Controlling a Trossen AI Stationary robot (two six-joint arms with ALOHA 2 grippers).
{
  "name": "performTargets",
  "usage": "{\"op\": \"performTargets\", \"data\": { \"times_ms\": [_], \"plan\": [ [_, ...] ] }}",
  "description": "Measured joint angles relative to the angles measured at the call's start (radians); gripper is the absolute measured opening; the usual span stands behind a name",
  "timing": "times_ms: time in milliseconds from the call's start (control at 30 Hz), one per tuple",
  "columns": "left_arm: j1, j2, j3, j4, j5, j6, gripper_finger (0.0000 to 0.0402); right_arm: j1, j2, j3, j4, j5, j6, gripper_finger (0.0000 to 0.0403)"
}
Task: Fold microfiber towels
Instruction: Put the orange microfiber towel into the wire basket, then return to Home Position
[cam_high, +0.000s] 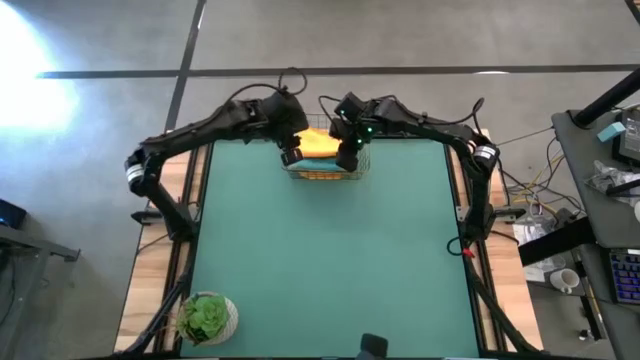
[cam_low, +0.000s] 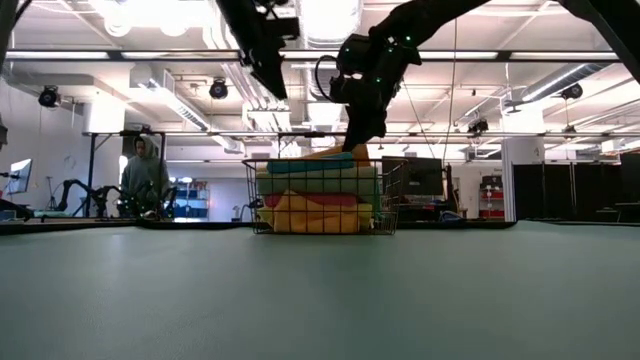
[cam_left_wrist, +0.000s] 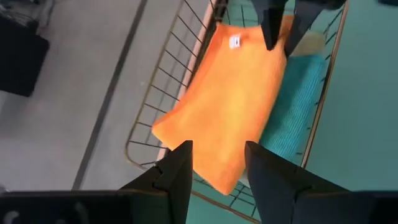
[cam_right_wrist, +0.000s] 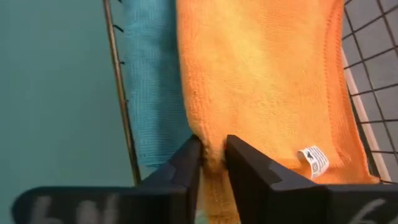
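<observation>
Where green mat (cam_high: 330, 260) spans table, person (cam_low: 145, 172) stands beyond.

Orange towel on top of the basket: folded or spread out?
Folded. The orange towel lies as a compact layered rectangle atop the stack in the wire basket.

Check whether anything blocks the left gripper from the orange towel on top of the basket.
Nothing visible does. The left gripper hangs open above the orange towel, which lies on top in the wire basket. The right gripper is at its far edge.
</observation>
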Motion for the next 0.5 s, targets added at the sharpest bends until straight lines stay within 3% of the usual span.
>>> {"op": "performTargets", "data": {
  "times_ms": [267,500],
  "plan": [
    [0.000,-0.082,-0.002,-0.002,0.000,-0.035,0.0130,-0.005,-0.015,-0.001,-0.075,0.030,-0.063,0.0153],
    [0.000,-0.144,-0.004,-0.061,0.007,-0.143,0.0130,-0.007,-0.031,-0.001,-0.141,0.023,-0.091,0.0175]
  ]
}}
